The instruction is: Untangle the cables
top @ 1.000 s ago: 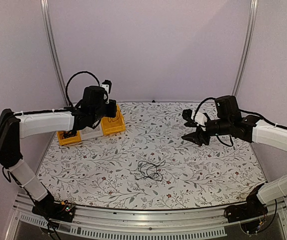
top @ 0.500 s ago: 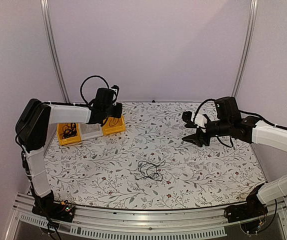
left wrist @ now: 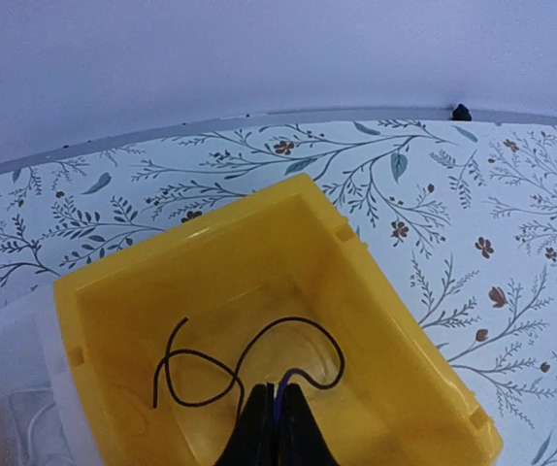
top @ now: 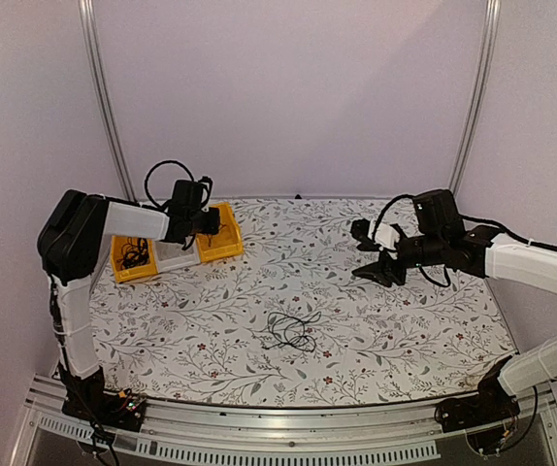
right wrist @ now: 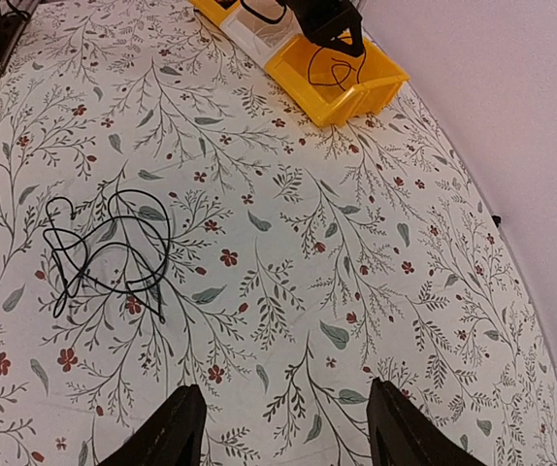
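a: how far along is the untangling, would you say?

b: partway, i'd judge. biggest first: the table with the pale flowered cloth (top: 395,340) carries a row of containers at its far left corner. the one nearest the centre, an open yellow plastic bin (left wrist: 409,359), has one wire in it by itself.

a: and the other containers?

b: a second yellow plastic bin (top: 123,270) at the left end shows something dark inside. it's likely wire, but too small to be sure. between the two sits a clear tray (top: 177,257), and i can't tell what it holds.

a: the arms?

b: the right gripper (right wrist: 283,388) hovers over the right half of the table, jaws spread wide with nothing in them, well apart from the work. the left gripper (left wrist: 274,422) hangs over the open yellow bin with its jaws pressed together. the wire's end runs up into the tips, so it appears pinched there.

a: so what remains?

b: the loose tangle of thin black wires (right wrist: 104,254), lying on the cloth near the middle front, between the two arms. several loops cross each other, though i can't tell how many strands there are.

a: and the smallest thing?

b: the single thin black wire (left wrist: 249,361), curling in open loops on the bin floor, touching no other wire. that one reads as sorted, bar being let go. the tangle is the work left.
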Robot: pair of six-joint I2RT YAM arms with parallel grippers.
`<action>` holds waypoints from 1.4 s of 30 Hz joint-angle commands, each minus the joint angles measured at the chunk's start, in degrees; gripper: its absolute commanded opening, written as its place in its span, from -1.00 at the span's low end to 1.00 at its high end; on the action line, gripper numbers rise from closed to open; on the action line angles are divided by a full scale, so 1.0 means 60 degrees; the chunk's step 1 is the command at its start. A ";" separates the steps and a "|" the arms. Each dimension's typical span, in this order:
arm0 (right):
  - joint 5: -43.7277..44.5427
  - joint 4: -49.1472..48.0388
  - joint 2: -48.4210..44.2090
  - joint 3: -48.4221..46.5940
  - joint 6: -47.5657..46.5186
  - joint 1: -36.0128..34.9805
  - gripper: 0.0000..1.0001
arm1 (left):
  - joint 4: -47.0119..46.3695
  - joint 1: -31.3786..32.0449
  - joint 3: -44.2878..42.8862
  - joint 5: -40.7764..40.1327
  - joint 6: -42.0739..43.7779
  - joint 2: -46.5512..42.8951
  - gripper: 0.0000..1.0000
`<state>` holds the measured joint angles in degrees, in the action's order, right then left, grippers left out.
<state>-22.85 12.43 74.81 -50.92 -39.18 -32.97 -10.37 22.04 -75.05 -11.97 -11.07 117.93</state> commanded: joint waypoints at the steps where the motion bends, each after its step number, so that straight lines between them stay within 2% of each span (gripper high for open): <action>1: 0.0044 0.0068 0.0198 -0.0025 -0.0077 0.0031 0.22 | 0.0101 0.0008 -0.0447 0.0348 -0.0040 0.0528 -1.00; 11: 0.0037 0.0096 0.0305 -0.0025 -0.0104 0.0031 0.23 | 0.0652 -0.0078 -0.0695 0.0668 -0.0194 0.0391 -0.99; 15: 0.0009 0.0111 0.0360 -0.0028 -0.0120 0.0027 0.23 | 0.0961 -0.0068 -0.0584 0.0512 -0.0164 -0.0127 -0.45; 20: -0.0068 0.0270 0.0525 -0.0155 -0.0121 0.0024 0.23 | 0.1130 -0.0057 -0.0144 0.0267 -0.0315 -0.1234 -0.17; 29: -0.0287 0.0465 0.0672 -0.0271 -0.0102 0.0017 0.25 | 0.0754 0.0385 0.1036 0.1182 0.0195 -0.3747 -0.06; 36: -0.0764 0.0872 0.0716 -0.0562 -0.0218 0.0007 0.26 | 0.0623 0.2453 0.3176 0.1847 0.0924 -0.5691 -0.09; 42: -0.1153 0.1549 0.1284 -0.1060 -0.0389 -0.0438 0.23 | 0.2227 0.3432 0.4190 0.2795 -0.0021 -0.6147 -0.13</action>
<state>-27.16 17.82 79.64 -54.24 -40.32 -33.52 -4.58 41.32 -52.97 0.54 -8.23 82.43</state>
